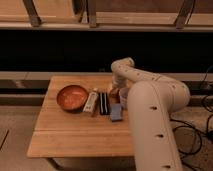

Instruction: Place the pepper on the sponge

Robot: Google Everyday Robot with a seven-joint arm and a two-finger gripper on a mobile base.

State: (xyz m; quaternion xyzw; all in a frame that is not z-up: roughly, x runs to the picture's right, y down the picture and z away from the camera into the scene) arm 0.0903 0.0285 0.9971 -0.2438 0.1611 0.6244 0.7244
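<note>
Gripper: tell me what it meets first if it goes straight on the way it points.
The gripper hangs above the tabletop, pointing down. It would probably meet bare wood just behind the sponge first, though depth is unclear.

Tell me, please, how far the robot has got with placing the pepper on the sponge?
Done: the gripper is low over the far side of the table, just behind the sponge. In hand: a small reddish-brown shape at the gripper may be the pepper; whether it is gripped cannot be told. Left: the sponge's top is bare, so the pepper is not yet on it.
</note>
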